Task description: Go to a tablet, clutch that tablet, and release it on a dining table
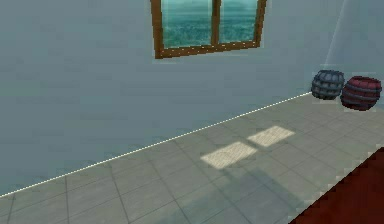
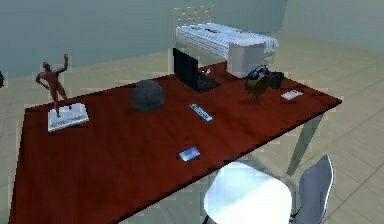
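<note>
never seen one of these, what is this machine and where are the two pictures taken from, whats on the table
These are simulator renders from a wheeled robot with one arm and a gripper. Both cameras sit on the robot. The forward view looks ahead and down: a window, a blue barrel, a red barrel, and the corner of a red table at bottom right. The arm side view looks out sideways over the table. On it are a statue standing on a book, a dark dome, a laptop, a brown thing, and three small flat things: a strip, a blue one and a pale one. One may be the tablet to fetch; I cannot tell which. A white chair stands near, a bed behind.
</note>
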Available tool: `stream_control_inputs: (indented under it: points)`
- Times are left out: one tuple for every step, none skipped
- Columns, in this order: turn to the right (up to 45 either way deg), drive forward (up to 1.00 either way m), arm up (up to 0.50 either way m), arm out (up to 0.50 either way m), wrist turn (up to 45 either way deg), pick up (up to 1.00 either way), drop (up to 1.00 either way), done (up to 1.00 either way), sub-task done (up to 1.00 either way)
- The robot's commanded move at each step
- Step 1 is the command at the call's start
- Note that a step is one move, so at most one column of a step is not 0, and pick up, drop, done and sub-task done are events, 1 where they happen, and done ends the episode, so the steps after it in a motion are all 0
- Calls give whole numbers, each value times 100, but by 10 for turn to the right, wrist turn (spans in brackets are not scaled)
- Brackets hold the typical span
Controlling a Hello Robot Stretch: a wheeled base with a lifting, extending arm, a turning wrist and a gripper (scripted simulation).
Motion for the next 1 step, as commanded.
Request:
stream_control_inputs:
  points:
    - [0,0,50,0,0,0,0,0,0]
